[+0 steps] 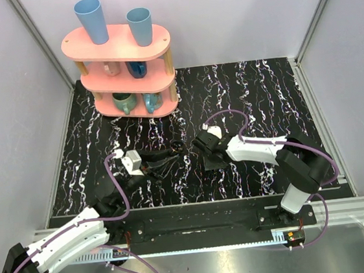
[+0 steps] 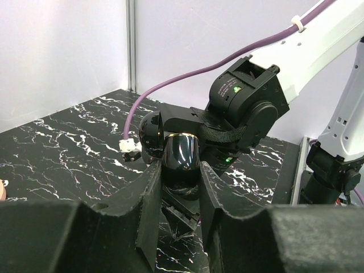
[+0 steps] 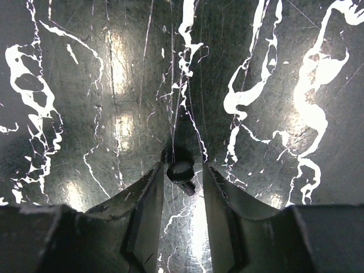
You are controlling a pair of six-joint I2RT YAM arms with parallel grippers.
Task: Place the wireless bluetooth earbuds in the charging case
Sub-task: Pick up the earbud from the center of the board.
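Over a black, white-veined tabletop (image 1: 263,102), the left gripper (image 2: 182,173) is clamped tight on the charging case (image 2: 181,152). We see the case as a glossy black rounded box wedged between the two fingers and held clear of the table. A domed black piece, which looks to us like its lid (image 2: 151,135), stands open at the case's left side. Just behind the case sits the bulky black wrist of the right arm (image 2: 244,105), with a purple cable (image 2: 187,77) looping away from it.

From the right wrist camera we look straight down on the marbled surface. The right gripper (image 3: 183,168) has its jaws drawn in to a narrow gap, and a single earbud (image 3: 181,170) lies between the fingertips. In this light it shows as a small dark rounded bud with a short stem. We cannot tell whether the fingers actually press on the bud or only bracket it, nor whether it is resting on the table. We can make out no second bud.

From above, both grippers meet near the middle of the table, close together. At the far left corner stands a pink three-tier shelf (image 1: 159,47), with two blue cups (image 1: 92,21) on top and mugs (image 1: 125,102) on the tiers below.
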